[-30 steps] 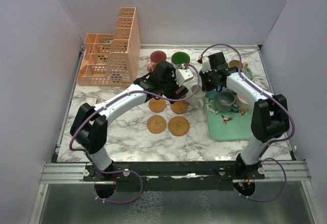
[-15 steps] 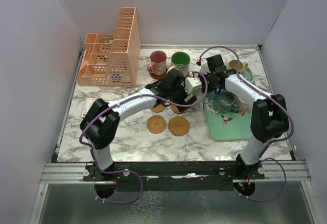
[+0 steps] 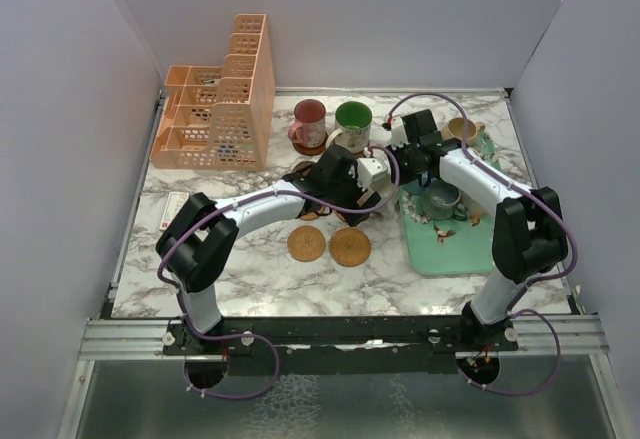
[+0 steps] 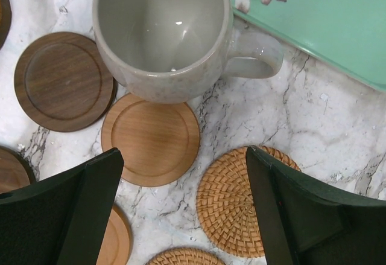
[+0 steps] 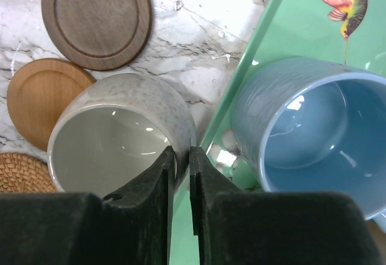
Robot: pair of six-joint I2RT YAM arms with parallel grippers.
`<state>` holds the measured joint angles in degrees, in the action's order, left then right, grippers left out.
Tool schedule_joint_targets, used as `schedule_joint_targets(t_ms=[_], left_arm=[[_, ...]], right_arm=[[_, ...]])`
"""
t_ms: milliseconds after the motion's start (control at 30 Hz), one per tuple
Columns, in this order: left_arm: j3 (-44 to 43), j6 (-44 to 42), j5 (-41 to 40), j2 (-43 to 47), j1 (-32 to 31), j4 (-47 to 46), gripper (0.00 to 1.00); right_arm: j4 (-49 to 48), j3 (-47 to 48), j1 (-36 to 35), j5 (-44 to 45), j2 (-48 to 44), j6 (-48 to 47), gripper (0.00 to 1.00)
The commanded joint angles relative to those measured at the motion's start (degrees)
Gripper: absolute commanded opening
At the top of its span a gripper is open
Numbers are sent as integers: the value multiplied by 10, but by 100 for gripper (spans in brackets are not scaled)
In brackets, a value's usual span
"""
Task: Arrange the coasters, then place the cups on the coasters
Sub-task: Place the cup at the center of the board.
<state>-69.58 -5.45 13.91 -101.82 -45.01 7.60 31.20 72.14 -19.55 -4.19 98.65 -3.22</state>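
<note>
A cream cup [image 4: 160, 35] stands upright beside the mint tray [image 4: 325, 23], its base over the far edge of a light wood coaster [image 4: 151, 138]. My right gripper [image 5: 183, 153] is shut on the rim of this cup [image 5: 114, 138], with one finger inside and one outside. My left gripper [image 4: 184, 156] hangs open just in front of the cup, above the coasters, and holds nothing. A dark wood coaster [image 4: 63, 81] and a woven coaster [image 4: 241, 201] lie near it. A blue cup [image 5: 313, 132] stands on the tray. A red cup [image 3: 309, 119] and a green cup [image 3: 352, 119] stand at the back.
A peach lattice organiser [image 3: 215, 109] fills the back left. The tray [image 3: 450, 249] lies at the right, with a tan cup [image 3: 462, 127] at its far end. Two more coasters, one wooden [image 3: 307, 243] and one woven [image 3: 350, 247], lie in the middle of the marble.
My left arm has swung right and nearer, uncovering more of the red and green cups at the back. The right gripper has barely moved at the tray's edge with the cream cup.
</note>
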Motion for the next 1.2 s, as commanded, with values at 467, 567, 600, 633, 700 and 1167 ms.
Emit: schedule_joint_targets(t_ms=[467, 567, 600, 633, 700, 1167], left_arm=[[40, -63, -11, 43, 1, -4, 87], [48, -82, -10, 67, 9, 5, 87], [52, -87, -8, 71, 14, 7, 87], [55, -90, -1, 75, 19, 10, 87], [63, -95, 11, 83, 31, 14, 87], [87, -92, 57, 124, 95, 17, 87]], right_arm=[[2, 48, -4, -79, -29, -148, 46], [17, 66, -4, -108, -16, -203, 52], [28, 74, -4, -116, -7, -221, 53], [39, 86, -3, -121, 3, -238, 54], [63, 106, -3, -130, 23, -276, 56], [219, 260, -1, -169, 168, -454, 58]])
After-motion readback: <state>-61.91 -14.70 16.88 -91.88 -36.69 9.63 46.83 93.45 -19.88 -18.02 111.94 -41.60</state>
